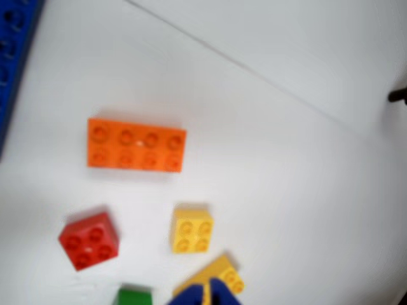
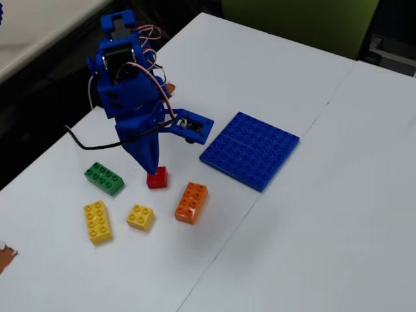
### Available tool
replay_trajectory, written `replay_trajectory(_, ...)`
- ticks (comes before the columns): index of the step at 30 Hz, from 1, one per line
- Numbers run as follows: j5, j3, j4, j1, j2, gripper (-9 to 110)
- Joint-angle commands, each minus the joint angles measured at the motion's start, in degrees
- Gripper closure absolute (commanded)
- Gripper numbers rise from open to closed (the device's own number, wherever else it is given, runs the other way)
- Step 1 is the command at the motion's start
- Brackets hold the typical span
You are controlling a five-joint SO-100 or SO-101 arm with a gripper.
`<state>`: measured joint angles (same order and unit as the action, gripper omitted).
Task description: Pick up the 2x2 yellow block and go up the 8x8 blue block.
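End effector (image 2: 151, 166) hangs over your tabletop (image 2: 312, 227), grip state unclear; 2x2 yellow block (image 2: 140, 217) lies untouched nearby.

We see the blue arm (image 2: 127, 84) bent forward and down. Its gripper (image 2: 150, 162) points at the table, holding nothing.

You are looking at a hobby or classroom-style workspace: plain white tables (image 2: 312, 214) pushed together edge to edge. A small blue printed robot arm (image 2: 133, 104) with loose wires (image 2: 84, 144) stands among toy bricks (image 2: 191, 201).
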<state>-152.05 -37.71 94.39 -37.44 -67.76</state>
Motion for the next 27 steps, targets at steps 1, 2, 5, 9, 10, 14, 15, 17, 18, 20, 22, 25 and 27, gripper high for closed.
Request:
replay_trajectory(1, -0.88, 5.01, -0.18, -2.02, 1.67, 101)
replay_trajectory(2, -1.41, 5.45, -0.35, -2.72, 2.55, 101)
replay_trajectory(5, -1.58, 5.80, -0.79, -4.13, 4.04, 101)
replay_trajectory(9, -1.05, 8.09, -0.26, -5.54, 7.21, 101)
replay_trajectory(10, -0.70, 8.96, -0.26, -5.89, 8.09, 101)
replay_trajectory(14, -0.62, 11.25, -0.88, -7.47, 11.07, 101)
replay_trajectory(15, -1.14, 11.51, -1.14, -8.00, 11.51, 101)
replay_trajectory(17, -2.11, 11.78, -1.49, -8.88, 12.30, 99)
replay_trajectory(18, -2.46, 11.78, -1.67, -9.32, 12.74, 98)
replay_trajectory(20, -3.08, 11.87, -1.85, -10.02, 13.45, 94)
replay_trajectory(22, -3.60, 11.95, -1.85, -10.46, 14.15, 92)
replay_trajectory(25, -4.04, 13.18, -1.93, -10.99, 15.64, 88)
replay_trajectory(27, -4.22, 13.36, -2.20, -11.07, 16.44, 80)
